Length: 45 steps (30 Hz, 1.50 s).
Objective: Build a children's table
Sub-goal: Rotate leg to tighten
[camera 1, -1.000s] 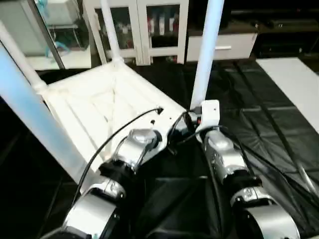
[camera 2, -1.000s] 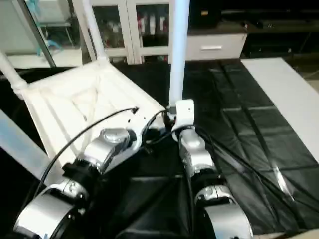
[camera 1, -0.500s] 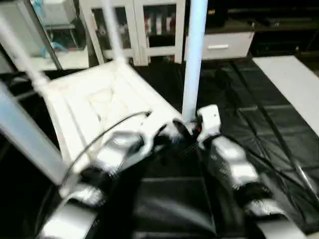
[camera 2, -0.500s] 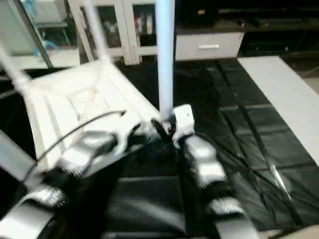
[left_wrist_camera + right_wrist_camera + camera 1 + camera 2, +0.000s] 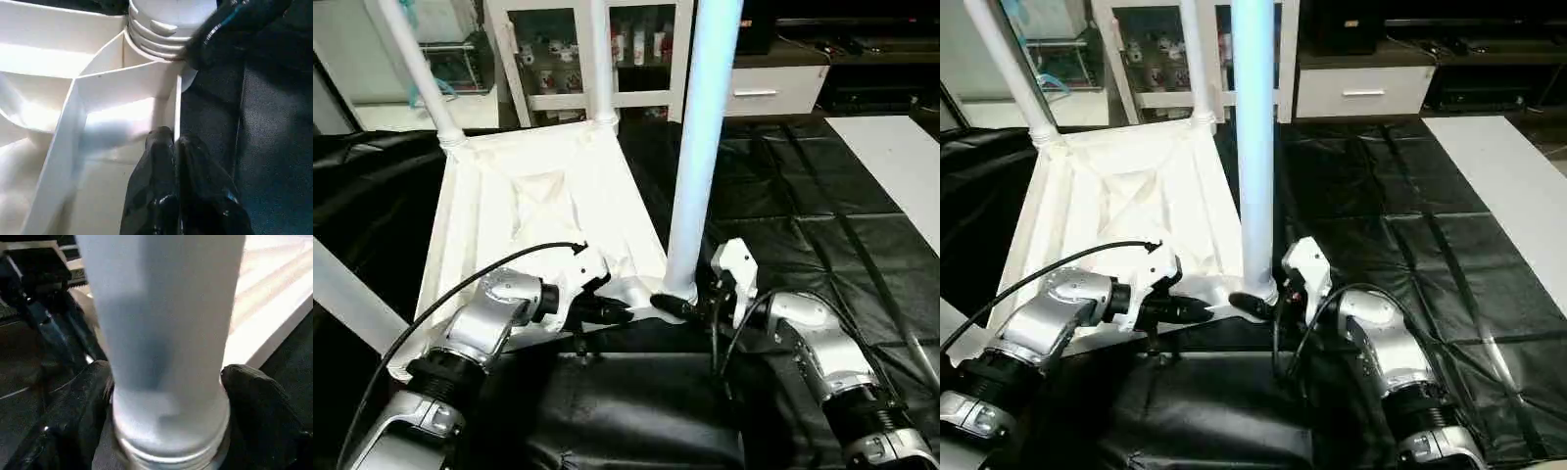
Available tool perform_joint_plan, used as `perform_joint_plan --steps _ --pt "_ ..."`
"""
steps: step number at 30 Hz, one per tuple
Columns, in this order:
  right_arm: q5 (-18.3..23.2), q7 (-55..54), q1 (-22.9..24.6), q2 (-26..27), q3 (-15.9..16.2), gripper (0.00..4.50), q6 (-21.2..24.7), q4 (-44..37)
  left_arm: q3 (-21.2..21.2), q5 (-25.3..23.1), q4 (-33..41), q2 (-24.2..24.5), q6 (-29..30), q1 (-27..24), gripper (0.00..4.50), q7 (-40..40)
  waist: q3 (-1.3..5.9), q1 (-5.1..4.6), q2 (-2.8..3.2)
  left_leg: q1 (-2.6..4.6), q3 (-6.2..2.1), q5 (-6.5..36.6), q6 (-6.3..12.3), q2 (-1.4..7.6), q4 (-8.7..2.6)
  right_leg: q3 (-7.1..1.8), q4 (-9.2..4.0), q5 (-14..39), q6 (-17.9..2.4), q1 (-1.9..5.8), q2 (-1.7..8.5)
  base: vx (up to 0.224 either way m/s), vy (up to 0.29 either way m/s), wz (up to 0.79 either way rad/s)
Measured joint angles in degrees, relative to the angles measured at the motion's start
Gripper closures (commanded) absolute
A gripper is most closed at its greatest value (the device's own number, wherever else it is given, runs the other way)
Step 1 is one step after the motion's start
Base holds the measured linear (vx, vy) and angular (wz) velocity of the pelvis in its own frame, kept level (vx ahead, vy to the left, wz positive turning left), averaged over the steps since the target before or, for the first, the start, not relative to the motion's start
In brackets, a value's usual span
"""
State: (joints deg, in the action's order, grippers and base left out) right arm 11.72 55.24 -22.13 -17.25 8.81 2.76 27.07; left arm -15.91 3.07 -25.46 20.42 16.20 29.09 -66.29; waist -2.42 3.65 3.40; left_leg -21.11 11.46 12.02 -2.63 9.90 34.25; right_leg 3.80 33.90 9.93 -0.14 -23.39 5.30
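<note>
The white tabletop lies upside down on the black-covered work table, ribbed underside up. Two legs rise from its far corner sockets and a third from the near left one. The near right leg stands in its socket. My right gripper is shut on that leg's base, with one finger on each side of it. My left gripper is shut on the tabletop's near rim right beside that socket, fingers pressed together over the thin wall.
A white glass-door cabinet and a white drawer unit stand behind the work table. A white board lies at the table's right. Black cables loop over my forearms. Wrinkled black covering spreads to the right.
The tabletop has turned. My forearms sit further apart, and both grippers still show at the near right corner socket. The leg still stands upright there.
</note>
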Motion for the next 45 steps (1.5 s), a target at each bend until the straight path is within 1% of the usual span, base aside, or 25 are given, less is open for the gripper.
perform_joint_plan --steps 1,2,4,7,9,11,20,22,24,25,27,30,34,36,38,41,45 --pt "0.1 0.2 0.0 0.0 0.1 0.83 0.3 0.0 0.0 0.0 0.0 0.1 0.0 0.0 4.5 0.0 -0.01 -0.01 -0.02 0.01 0.0 0.0 0.0 0.0 0.0 0.0 0.01 0.0 0.0 0.0 0.0 0.0 0.0 0.0" --pt "0.1 0.2 0.0 0.0 0.2 1.03 0.5 0.0 0.0 0.0 0.0 0.1 0.1 0.0 4.5 0.0 -0.02 -0.02 -0.03 0.01 0.0 0.0 0.0 0.0 0.0 0.0 0.02 0.0 0.0 0.0 0.0 0.0 0.0 0.0" --pt "0.2 0.3 0.0 0.0 0.2 1.12 0.6 0.0 0.0 0.0 0.3 0.2 0.2 -0.2 4.5 -0.2 -0.03 -0.02 -0.05 0.01 0.0 0.0 0.0 0.0 0.0 0.0 0.02 0.0 0.0 0.01 0.0 0.0 0.0 0.0" --pt "0.2 0.5 0.0 0.0 0.2 1.5 0.9 -0.1 0.1 0.0 0.6 0.3 0.4 -0.3 4.5 -0.5 -0.06 -0.03 -0.1 0.01 0.0 0.0 0.0 0.0 0.01 -0.01 0.02 0.0 0.0 0.01 0.0 0.0 0.0 0.0" --pt "0.2 0.7 0.0 0.0 0.2 1.64 1.0 -0.2 0.1 0.0 0.8 0.3 0.5 -0.4 4.5 -0.5 -0.09 -0.01 -0.14 0.01 0.0 0.0 0.0 0.0 0.01 0.0 0.02 0.0 0.0 0.01 0.0 0.0 0.0 0.0" --pt "0.2 0.8 0.0 0.0 0.1 1.72 1.0 -0.2 0.1 0.0 0.9 0.3 0.8 -0.4 4.5 -0.6 -0.1 -0.01 -0.16 0.01 0.0 0.0 0.0 0.0 0.02 -0.01 0.02 0.0 0.0 0.01 0.0 0.0 0.0 0.0" --pt "0.4 1.3 0.0 0.0 0.0 1.76 1.0 -0.2 0.1 0.0 1.1 0.5 0.9 -0.4 4.5 -0.9 -0.11 -0.02 -0.17 0.01 0.0 0.0 0.0 0.0 0.05 0.0 0.05 0.0 0.0 0.01 0.0 0.0 0.0 0.0" --pt "-0.3 -0.4 -0.4 0.9 -0.1 1.76 0.0 0.8 0.2 0.0 1.0 0.1 1.0 -0.4 4.5 -0.3 -0.12 -0.06 -0.19 0.03 0.0 0.0 0.0 0.0 0.07 0.0 0.09 0.0 0.0 0.01 0.0 0.0 0.0 0.0" --pt "-1.2 -3.7 -1.4 2.3 -0.1 1.76 -1.4 3.1 0.8 -0.2 0.4 -0.6 1.1 -0.3 4.5 1.9 -0.14 -0.46 -0.22 0.06 0.0 0.0 0.0 0.0 0.14 -0.02 0.16 0.0 -0.1 0.03 0.0 0.0 0.0 0.0" --pt "-1.5 -6.2 -2.4 3.2 -0.7 1.77 -2.0 4.8 1.1 -0.7 -0.5 -1.7 1.2 0.3 4.5 3.8 -0.14 -0.63 -0.22 0.12 0.0 0.0 -0.01 0.0 0.17 -0.03 0.16 -0.1 -0.1 0.07 0.0 0.0 0.0 0.0" --pt "-2.7 -12.4 -4.6 5.0 -2.3 1.77 -2.3 8.2 1.7 -1.5 -3.2 -4.8 2.2 2.4 4.5 8.9 -0.15 -0.92 -0.21 0.13 0.0 0.0 -0.01 -0.03 0.21 -0.08 0.15 -0.2 -0.3 0.06 0.0 0.0 0.0 0.0" --pt "-3.9 -21.8 -6.9 7.5 -4.6 1.78 -2.5 11.7 2.4 -2.4 -7.1 -9.5 4.0 5.5 4.5 16.2 -0.1 -1.03 -0.09 0.14 0.01 0.0 -0.01 -0.1 0.22 -0.13 0.13 -0.2 -0.3 0.1 0.04 0.0 0.0 0.0" --pt "-5.7 -33.3 -10.0 11.0 -6.4 1.78 -3.2 16.0 3.5 -2.9 -11.7 -14.0 5.0 9.0 4.5 23.6 0.01 -0.93 0.09 0.11 0.0 0.0 0.0 -0.09 0.21 -0.1 0.14 -0.2 -0.3 0.08 0.04 0.0 0.0 0.0" --pt "-6.7 -42.0 -13.4 13.3 -7.8 1.78 -3.4 20.1 4.0 -3.4 -15.9 -17.3 4.8 12.0 4.5 29.8 0.02 -0.86 0.13 0.02 0.0 0.0 0.0 -0.1 0.22 -0.08 0.09 -0.2 -0.3 0.03 0.04 0.0 0.0 0.0" --pt "-7.2 -49.2 -16.3 14.9 -9.0 1.78 -3.4 23.6 4.2 -4.4 -19.1 -20.0 3.7 14.0 4.5 35.1 0.08 -0.49 0.22 -0.01 0.01 0.0 0.05 -0.11 0.22 -0.08 -0.01 -0.2 -0.3 0.04 0.05 0.0 0.0 0.0" --pt "-7.9 -52.6 -17.2 15.5 -9.0 1.78 -3.9 24.9 4.4 -4.9 -20.0 -21.1 3.0 14.4 4.5 37.0 0.21 -0.2 0.41 -0.05 0.01 -0.1 0.46 -0.11 0.19 -0.06 -0.16 -0.1 -0.2 0.06 0.05 0.0 0.0 0.0" --pt "-8.2 -52.7 -17.2 15.7 -9.0 1.78 -4.9 25.4 4.4 -5.1 -19.9 -21.1 2.7 14.2 4.5 37.0 0.22 -0.16 0.43 -0.04 0.01 -0.1 0.47 -0.1 0.19 -0.03 -0.13 -0.1 -0.2 0.05 0.05 0.0 0.0 0.0"
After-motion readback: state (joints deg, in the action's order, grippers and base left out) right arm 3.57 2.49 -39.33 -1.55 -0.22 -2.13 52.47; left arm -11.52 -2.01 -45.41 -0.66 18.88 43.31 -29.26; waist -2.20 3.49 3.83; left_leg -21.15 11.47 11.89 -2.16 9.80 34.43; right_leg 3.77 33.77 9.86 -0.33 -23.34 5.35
